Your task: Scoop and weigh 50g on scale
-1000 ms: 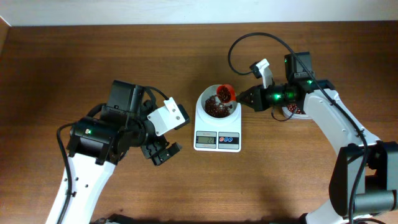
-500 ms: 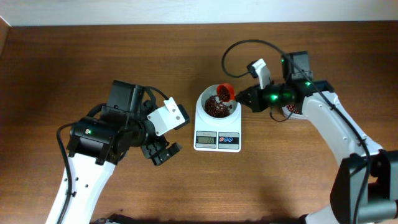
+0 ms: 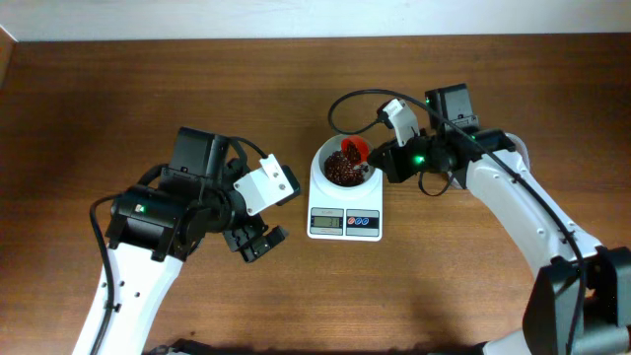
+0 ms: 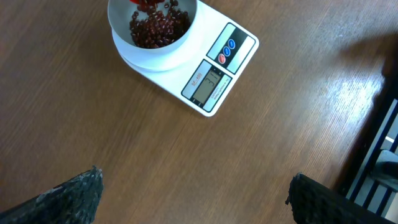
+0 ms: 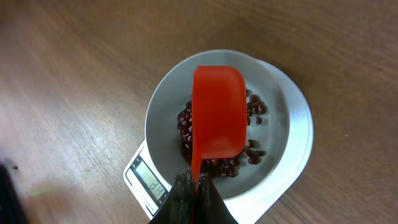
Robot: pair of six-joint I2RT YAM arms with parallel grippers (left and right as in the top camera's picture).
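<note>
So that beans (image 5: 252, 152) drop into the bowl (image 5: 163, 102) of the scale (image 3: 344, 224) at frame centre, the red scoop (image 5: 217, 112) is held tipped over it by the clamped right pincer (image 5: 194, 186); the left pincer (image 3: 254, 240) is parked open, empty

A dark brown wooden table (image 3: 296, 89), its grain running lengthwise and its top catching soft, even light, fills nearly everything I can see, with only a pale strip (image 3: 315, 18) showing beyond the table's far edge.
</note>
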